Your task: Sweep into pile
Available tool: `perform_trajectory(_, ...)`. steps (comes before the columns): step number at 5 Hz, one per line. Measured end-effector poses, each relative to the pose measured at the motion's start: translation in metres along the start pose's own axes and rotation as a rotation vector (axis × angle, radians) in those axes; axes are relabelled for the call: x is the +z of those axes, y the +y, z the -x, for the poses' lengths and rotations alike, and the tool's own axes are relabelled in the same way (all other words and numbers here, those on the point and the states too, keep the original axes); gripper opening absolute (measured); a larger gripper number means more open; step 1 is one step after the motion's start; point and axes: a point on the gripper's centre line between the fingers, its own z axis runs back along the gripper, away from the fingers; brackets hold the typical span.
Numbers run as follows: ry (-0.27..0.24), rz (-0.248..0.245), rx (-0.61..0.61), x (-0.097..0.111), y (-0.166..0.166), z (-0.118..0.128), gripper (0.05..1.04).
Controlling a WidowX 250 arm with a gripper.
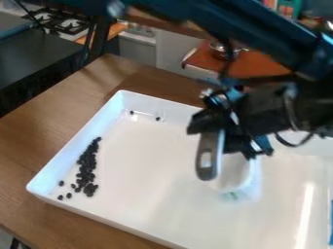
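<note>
The gripper hangs over the right half of the white tray, shut on a sweeping tool. The tool has a dark grey handle pointing down toward the camera and a pale, blocky head to the right of it, low over the tray floor. Small black pieces lie in a long narrow cluster beside the tray's left wall, with a few loose ones at its lower end. Two more black pieces are apart near the far left corner. The gripper hides part of the tool and the tray's far wall.
The white tray has raised walls and sits on a brown wooden table. Behind the table are a toy stove and a metal pot on an orange-brown surface. A blue object is at the right edge.
</note>
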Motion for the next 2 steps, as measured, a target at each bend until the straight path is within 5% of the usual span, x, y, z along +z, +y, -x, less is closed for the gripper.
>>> perform_trajectory(2,-0.052,-0.083,-0.066,0.005,-0.041,0.003,0.510)
